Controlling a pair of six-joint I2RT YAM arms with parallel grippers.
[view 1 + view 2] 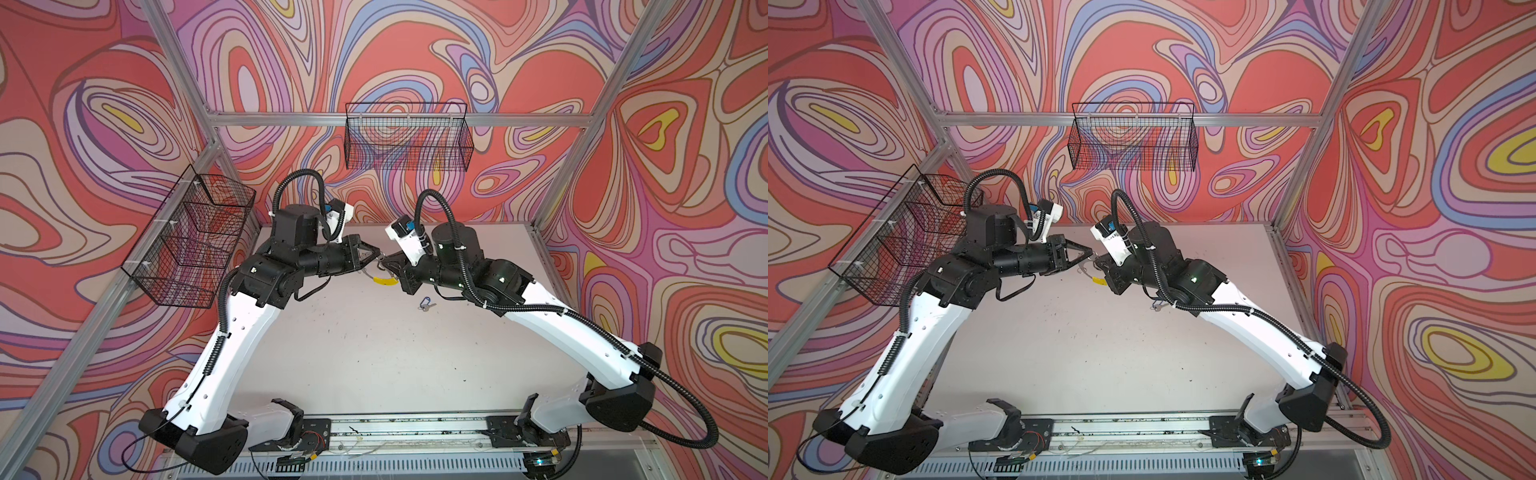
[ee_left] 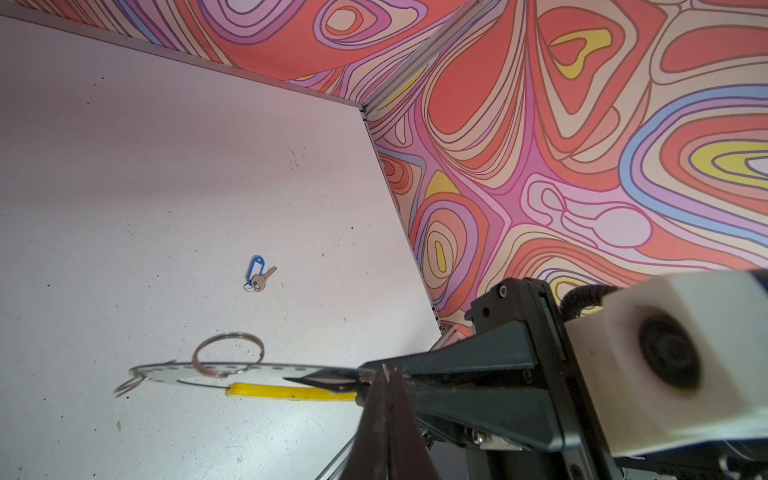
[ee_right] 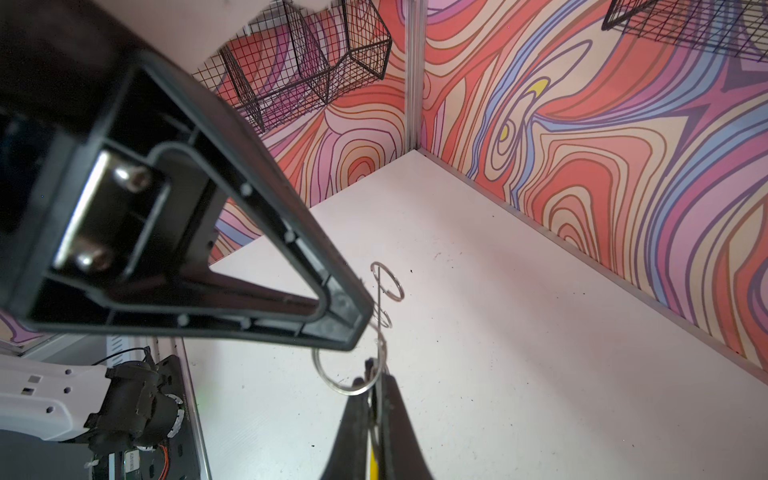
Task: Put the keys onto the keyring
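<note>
The keyring (image 2: 187, 371), a thin grey perforated hoop with a yellow segment (image 2: 291, 391) and small wire rings (image 2: 228, 353), hangs above the table at the back middle, where both arms meet. My right gripper (image 3: 376, 374) is shut on the hoop's strip beside the yellow part. My left gripper (image 2: 385, 368) is shut at the hoop's rim with a pale sliver of metal between its tips. In both top views the grippers (image 1: 377, 252) (image 1: 385, 265) nearly touch, with the yellow segment (image 1: 384, 281) below them. A key with a blue tag (image 1: 424, 304) lies on the table under the right arm.
The white table (image 1: 374, 353) carries only the blue-tagged key (image 2: 258, 276). A black wire basket (image 1: 407, 137) hangs on the back wall and another (image 1: 191, 237) on the left wall. The table's back right corner (image 2: 361, 109) is edged by an aluminium frame.
</note>
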